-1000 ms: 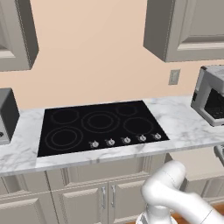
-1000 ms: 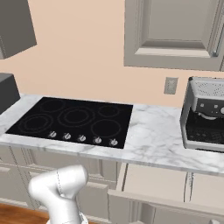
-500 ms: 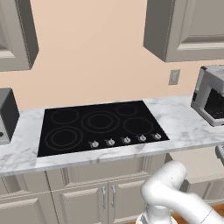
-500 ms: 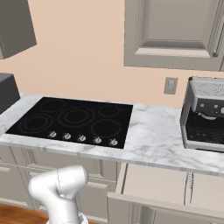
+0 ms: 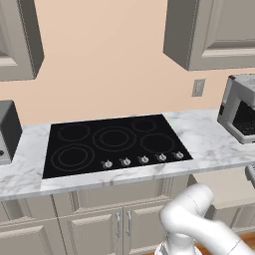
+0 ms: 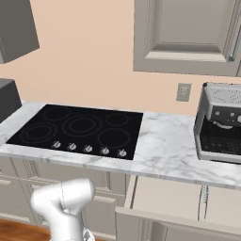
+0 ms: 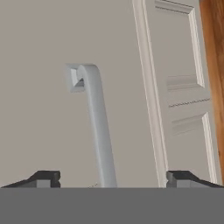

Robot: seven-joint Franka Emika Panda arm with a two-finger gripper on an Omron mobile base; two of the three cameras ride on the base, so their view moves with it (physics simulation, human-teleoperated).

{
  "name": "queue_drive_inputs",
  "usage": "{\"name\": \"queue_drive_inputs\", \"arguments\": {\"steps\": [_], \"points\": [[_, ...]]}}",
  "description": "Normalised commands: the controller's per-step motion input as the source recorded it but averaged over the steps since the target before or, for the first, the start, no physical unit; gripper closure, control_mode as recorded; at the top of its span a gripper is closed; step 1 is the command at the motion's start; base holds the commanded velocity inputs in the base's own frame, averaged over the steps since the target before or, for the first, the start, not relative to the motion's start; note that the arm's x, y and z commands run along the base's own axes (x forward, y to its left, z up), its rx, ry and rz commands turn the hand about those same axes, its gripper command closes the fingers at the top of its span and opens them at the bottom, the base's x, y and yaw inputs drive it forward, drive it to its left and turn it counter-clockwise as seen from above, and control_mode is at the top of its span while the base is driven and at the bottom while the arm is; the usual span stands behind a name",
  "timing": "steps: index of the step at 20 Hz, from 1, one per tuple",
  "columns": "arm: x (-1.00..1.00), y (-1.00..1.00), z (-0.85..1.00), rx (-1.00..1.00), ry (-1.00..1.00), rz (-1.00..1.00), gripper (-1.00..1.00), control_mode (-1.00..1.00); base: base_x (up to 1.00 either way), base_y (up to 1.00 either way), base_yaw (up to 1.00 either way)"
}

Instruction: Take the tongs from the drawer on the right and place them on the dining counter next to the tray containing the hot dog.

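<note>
The drawer stands pulled out under the marble top at the lower right, its light beige inside showing, and its edge also appears in the left base view. Slim grey tongs lie inside it toward the right. In the hand view my gripper is open against the taupe drawer front, and the grey bar handle runs between the two widely spread fingertips without touching them. The dining counter, the tray and the hot dog are out of view.
A black cooktop is set into the marble top. A steel coffee machine stands at the right and a dark appliance at the left. Wall cabinets hang above, cabinet doors sit below, and my white arm rises in front.
The drawer looks slightly further out than a second ago. The arm's elbow has hardly shifted.
</note>
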Motion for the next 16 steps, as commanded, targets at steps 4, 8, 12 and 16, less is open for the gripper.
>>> {"name": "queue_drive_inputs", "arguments": {"steps": [4, 8, 12, 16], "points": [[-0.47, 0.2, 0.43, -0.06, 0.0, 0.01, -1.0, -1.0, 0.0, 0.0, 0.0], [-0.7, 0.14, 0.37, -0.13, 0.03, 0.0, -1.0, -1.0, 0.0, 0.0, 0.0], [-0.6, 0.09, 0.19, -0.13, 0.0, 0.0, -1.0, -1.0, 0.0, 0.0, 0.0], [-0.28, 0.07, 0.48, -0.09, 0.03, 0.0, -1.0, -1.0, 0.0, 0.0, 0.0]]}}
